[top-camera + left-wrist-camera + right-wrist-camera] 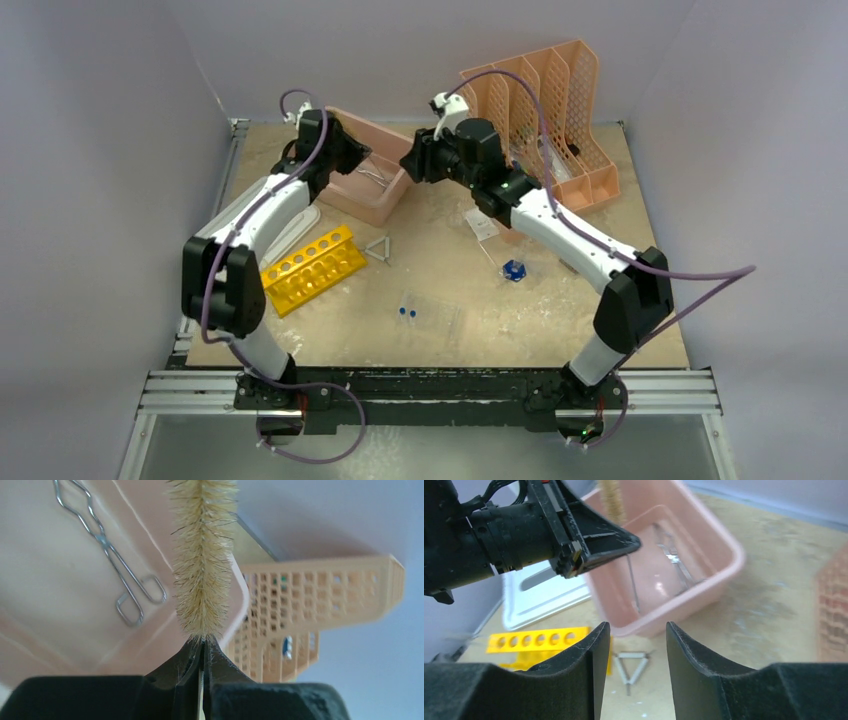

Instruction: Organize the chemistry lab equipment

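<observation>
Brush [202, 560] clamped in left pincer [202, 647] (tongs [103, 540] in tub [40, 580] alongside); right pincer [636, 626] parted, empty.

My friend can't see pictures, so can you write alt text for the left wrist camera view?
The left end effector is shut on a bristly tan brush that fills the middle of the view. Behind it, metal tongs lie inside a pink tub, with a peach slotted holder at the right.
</observation>
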`<act>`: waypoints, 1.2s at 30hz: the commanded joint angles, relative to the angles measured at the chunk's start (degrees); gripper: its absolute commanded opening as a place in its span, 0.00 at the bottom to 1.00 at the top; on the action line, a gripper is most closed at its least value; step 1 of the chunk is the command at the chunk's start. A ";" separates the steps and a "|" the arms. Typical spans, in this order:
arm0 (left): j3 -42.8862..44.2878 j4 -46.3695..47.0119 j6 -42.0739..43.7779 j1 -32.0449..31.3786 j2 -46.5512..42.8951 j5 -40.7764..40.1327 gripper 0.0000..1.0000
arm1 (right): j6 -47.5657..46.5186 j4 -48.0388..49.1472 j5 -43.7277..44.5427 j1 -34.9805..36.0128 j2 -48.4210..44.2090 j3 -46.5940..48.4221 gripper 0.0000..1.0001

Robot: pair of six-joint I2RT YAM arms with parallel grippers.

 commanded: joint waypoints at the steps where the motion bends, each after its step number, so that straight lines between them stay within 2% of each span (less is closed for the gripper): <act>1: 8.97 -2.31 -3.87 0.32 7.96 -10.86 0.00 | -5.18 -3.45 14.24 -1.50 -4.82 -1.21 0.48; 7: 15.54 -5.47 -8.75 0.39 17.18 -17.86 0.00 | -12.41 -6.63 19.08 -2.75 -7.41 -4.63 0.48; 12: 20.81 -6.66 -12.90 0.31 23.95 -19.75 0.00 | -16.69 -6.10 21.74 -3.08 -9.73 -7.57 0.48; 14: 22.15 -6.20 -13.28 0.31 26.10 -19.73 0.04 | -17.33 -6.01 21.39 -3.64 -10.98 -8.90 0.48; 19: 29.28 -11.63 -12.35 0.57 31.82 -21.97 0.17 | -17.32 -6.52 19.65 -6.16 -13.47 -10.63 0.49; 25: 30.84 -12.77 -9.80 0.57 31.36 -20.63 0.36 | -17.23 -9.03 16.65 -7.62 -15.84 -11.14 0.49; 28: 30.03 -12.09 -8.11 0.57 29.54 -18.42 0.38 | -16.36 -9.49 15.55 -7.68 -16.30 -12.08 0.49; 33: 31.60 -10.58 -0.71 0.48 25.91 -11.83 0.41 | -17.30 -11.39 13.39 -7.57 -15.06 -11.00 0.50; 36: 31.26 -11.60 3.19 0.48 21.92 -8.68 0.42 | -12.84 -17.93 14.15 -7.59 -12.35 -8.85 0.55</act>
